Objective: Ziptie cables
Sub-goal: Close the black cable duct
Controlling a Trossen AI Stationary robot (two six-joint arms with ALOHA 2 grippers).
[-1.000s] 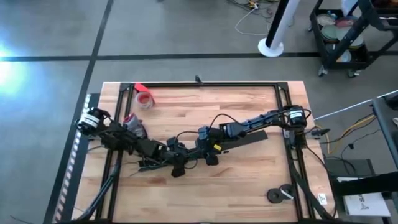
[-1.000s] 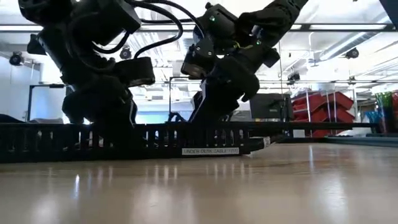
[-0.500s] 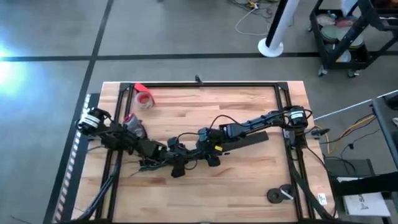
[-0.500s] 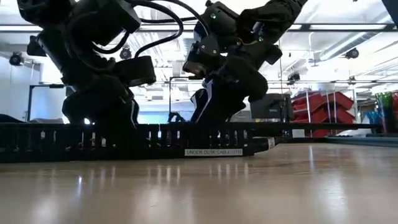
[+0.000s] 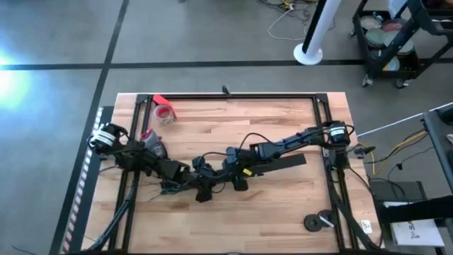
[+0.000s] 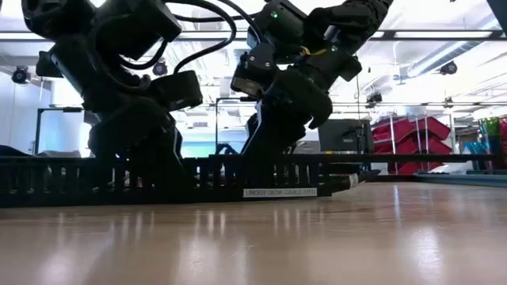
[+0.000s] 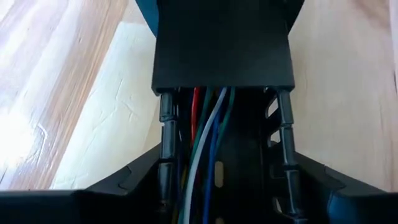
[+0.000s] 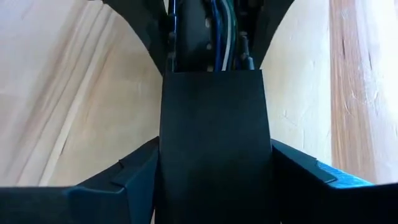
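A long black slotted cable tray (image 6: 158,178) lies on the wooden table, labelled "UNDER DESK CABLE" (image 6: 281,192). The cables (image 7: 205,155), green, blue, white and red wires, run along its open channel and go under a flat black cover (image 7: 224,43). More thin green wire (image 5: 170,188) trails near the left arm. My left gripper (image 5: 202,190) and my right gripper (image 5: 237,180) meet at the tray's middle, each shut on it. The ziptie is not in view. My left gripper has the tray's open channel between its two fingers (image 7: 124,186), which lie against the channel's two side rails (image 7: 165,162). The fingers come from above, across the tray. The tray rests on the table. My right gripper holds the covered stretch of the tray (image 8: 214,124) between its two fingers (image 8: 124,180), one on each long side. The fingers come down from above and lie across the tray, which stays on the table.
A red tape roll (image 5: 164,112) lies at the far left. Two round black pieces (image 5: 318,221) sit near the right front corner. A black frame rail (image 5: 233,95) runs along the table's far edge.
The tray has slid a short way toward the table's right edge along the table top, both grippers staying on it. The right gripper has tipped slightly over the tray.
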